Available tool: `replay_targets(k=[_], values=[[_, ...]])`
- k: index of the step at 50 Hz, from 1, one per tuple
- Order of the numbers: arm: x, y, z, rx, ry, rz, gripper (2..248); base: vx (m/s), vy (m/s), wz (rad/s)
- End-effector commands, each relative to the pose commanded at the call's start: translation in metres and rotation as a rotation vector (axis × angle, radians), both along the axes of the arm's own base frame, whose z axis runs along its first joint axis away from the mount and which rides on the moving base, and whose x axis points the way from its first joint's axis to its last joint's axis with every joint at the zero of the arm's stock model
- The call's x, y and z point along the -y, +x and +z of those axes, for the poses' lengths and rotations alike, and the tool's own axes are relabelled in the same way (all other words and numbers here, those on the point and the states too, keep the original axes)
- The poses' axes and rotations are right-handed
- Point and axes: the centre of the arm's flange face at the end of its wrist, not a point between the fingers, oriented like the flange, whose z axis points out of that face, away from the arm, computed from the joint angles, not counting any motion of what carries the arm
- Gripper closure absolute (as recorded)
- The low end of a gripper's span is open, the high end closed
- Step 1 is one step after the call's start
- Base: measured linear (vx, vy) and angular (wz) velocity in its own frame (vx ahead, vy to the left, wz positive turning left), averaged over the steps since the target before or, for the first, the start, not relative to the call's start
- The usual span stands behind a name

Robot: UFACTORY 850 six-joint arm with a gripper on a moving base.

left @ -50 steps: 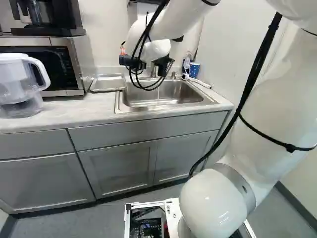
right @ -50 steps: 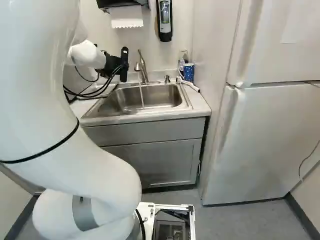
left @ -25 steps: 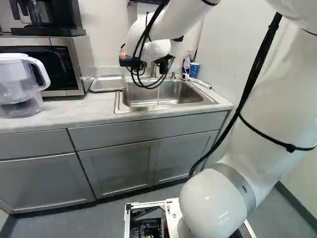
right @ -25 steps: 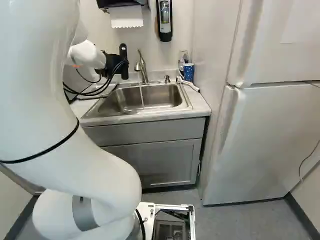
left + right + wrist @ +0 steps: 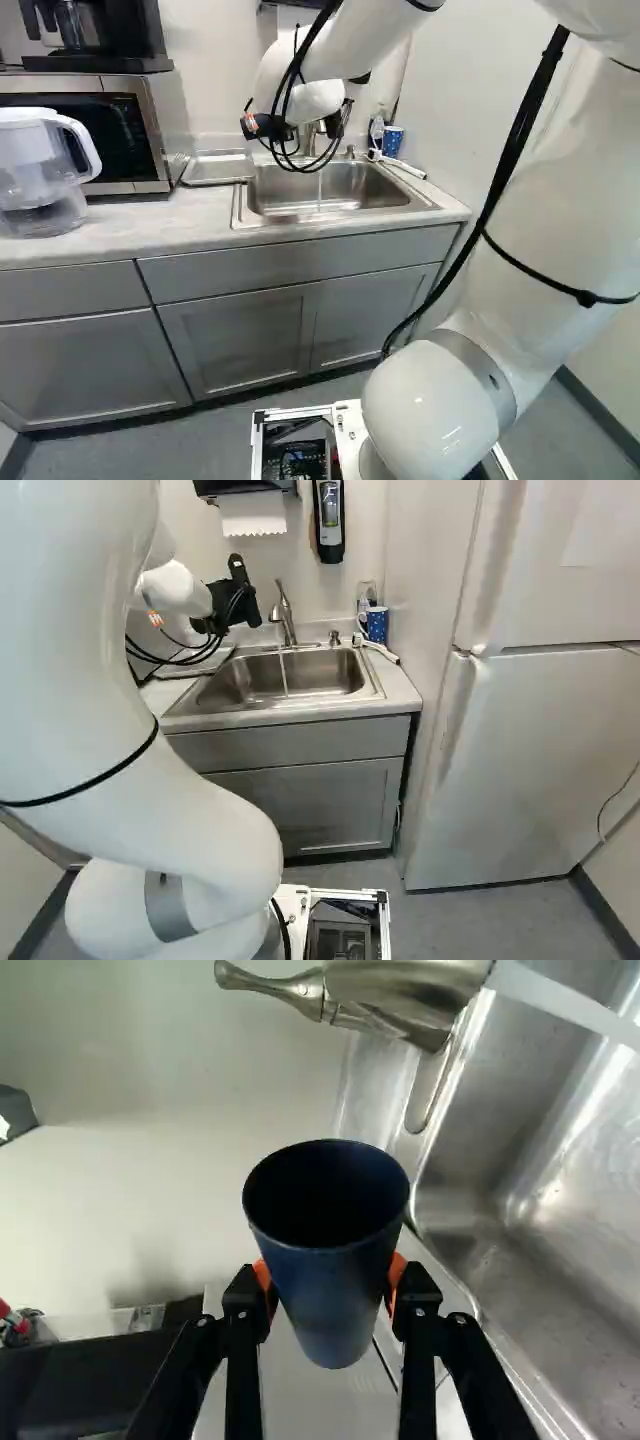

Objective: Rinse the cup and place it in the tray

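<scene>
Wrist view, cup: the dark cup [image 5: 335, 1300] is between the orange pads [image 5: 397, 1275] of the hand [image 5: 328, 1278], touched from both sides.
Hand: it grasps the cup.
Long axis of cup: it goes across the line between the two pads; the wide mouth is turned to the wrist camera, the narrow bottom away. If it is exactly upright, I cannot tell.
Faucet: the faucet [image 5: 285, 615] stands near the hand, on its right side.
Water: a thin stream [image 5: 284, 675] falls in the sink [image 5: 330, 675], to the right of the hand and lower.
Tray: the tray [image 5: 218, 168] lies on the table [image 5: 150, 225], lower than the hand and to its left, so opposite from the stream.
Coming move: I judge that rinsing needs the cup to go right, mouth to the stream; if it is already rinsed, left and down to the tray. The pictures do not decide this.
Other cup: a blue dotted mug [image 5: 376, 625] stands beyond the sink, to the right of the hand.
Label: one small orange label [image 5: 155, 618] is on the arm; its writing is too small for reading.
</scene>
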Motion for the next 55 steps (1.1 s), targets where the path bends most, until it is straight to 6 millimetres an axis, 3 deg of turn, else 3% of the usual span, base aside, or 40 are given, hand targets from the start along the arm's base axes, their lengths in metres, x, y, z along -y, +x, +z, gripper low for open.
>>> replay_targets(k=[55], values=[[0.0,0.0,0.0,0.175,-0.517,0.192,127,0.0,0.0,0.0]])
